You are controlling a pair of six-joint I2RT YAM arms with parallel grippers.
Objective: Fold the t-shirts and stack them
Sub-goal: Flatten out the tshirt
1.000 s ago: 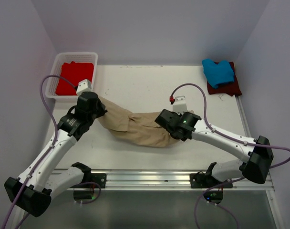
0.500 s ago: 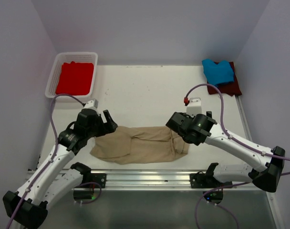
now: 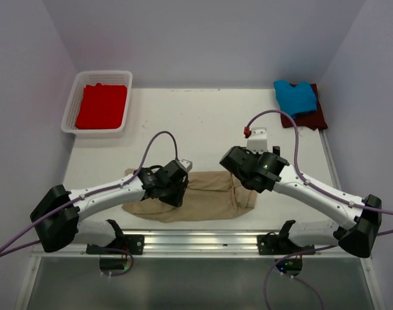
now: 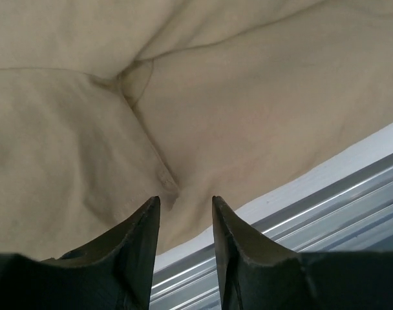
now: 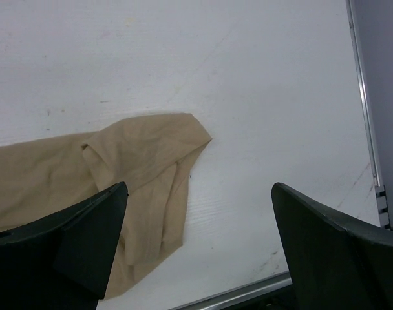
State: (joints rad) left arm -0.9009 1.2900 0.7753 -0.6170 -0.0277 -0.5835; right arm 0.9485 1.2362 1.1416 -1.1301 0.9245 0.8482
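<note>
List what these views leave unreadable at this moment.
- Maroon t-shirt: top view, mostly under the blue t-shirt; its fold is hidden.
- Tan t-shirt: top view, left gripper and right gripper cover parts; left wrist view cuts off its outline.
- Red t-shirt: top view, too small to count layers in the white lattice basket.

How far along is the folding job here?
Done, it seems: the blue t-shirt lies on the maroon t-shirt at the far right corner. In hand: the tan t-shirt is a rumpled band at the near edge; left tool and right tool hover open over it, gripping nothing. Remaining: finish folding and stack it, then the red t-shirt in the basket.
</note>
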